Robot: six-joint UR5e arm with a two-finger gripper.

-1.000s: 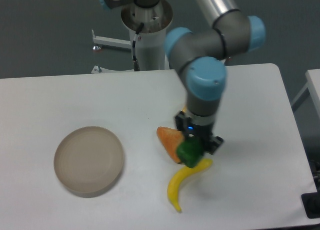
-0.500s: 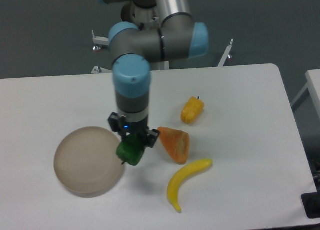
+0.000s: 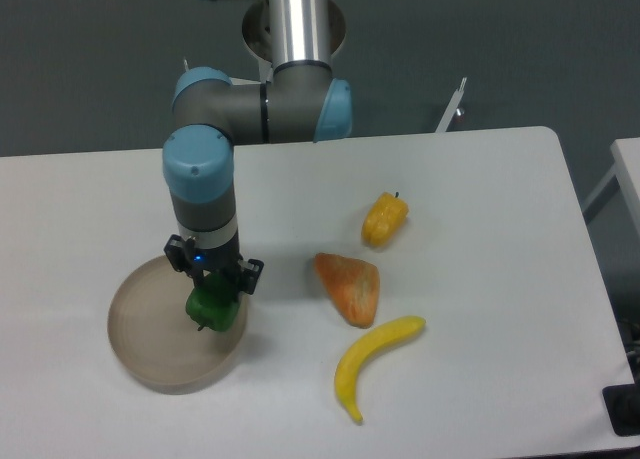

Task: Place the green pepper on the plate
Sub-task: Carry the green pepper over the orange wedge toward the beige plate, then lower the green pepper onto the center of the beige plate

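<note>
One arm at work, gripper [image 3: 213,297] clamped on the green pepper [image 3: 213,310], fingers pinched against its upper sides. Pepper hung over the right half of the plate [image 3: 145,339], stem pointed down; whether touching the plate's floor or just above it, hard to tell from this angle. Plate sat at the near left of the table [image 3: 480,199].

No brand names, no labels, no readable writing anywhere. Only a small blue light glowing on the gripper body.

Compared with half a second earlier: arm swung further left, blue wrist joint moved from above the plate's right rim to a spot over the plate itself. Pepper shifted from the rim's outer edge to well inside it. Plate stayed put.

Off to the right, nothing moved. Small yellow-orange pepper [image 3: 384,219] lay toward the far side, orange wedge-shaped piece [image 3: 349,286] just nearer than it, yellow banana [image 3: 371,361] nearest of all, curved along the near edge. All three well apart from the plate.
</note>
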